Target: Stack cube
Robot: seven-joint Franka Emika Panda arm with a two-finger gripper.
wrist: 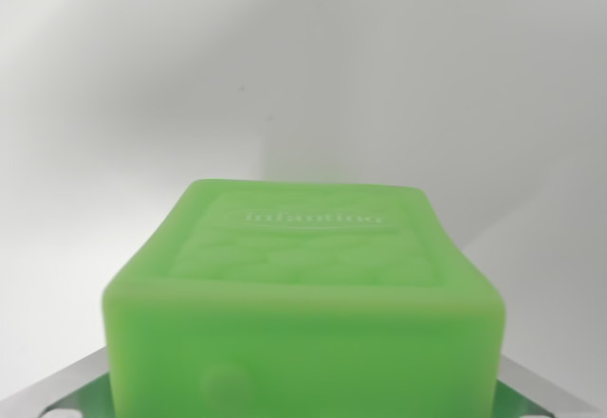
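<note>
Only slivers of the metal fingers show, at the bottom corners of the wrist view, one on each side of the green cube; their pads appear pressed against its two flanks, so I judge them clenched on it, though the contact itself is hidden behind the cube's bulk; the cube sits so close under the camera that it fills the lower half of the frame, which fits a block carried between the fingers rather than one lying free; its top face, quilted in relief with a pale line of lettering, is turned up and level, and a small round nub shows on the near side; holding it square like this would let it come down flat on whatever it is to be stacked upon; beyond it lies only the pale bench, blurred and featureless; no second cube is in view, so the stacking target cannot be placed.
</note>
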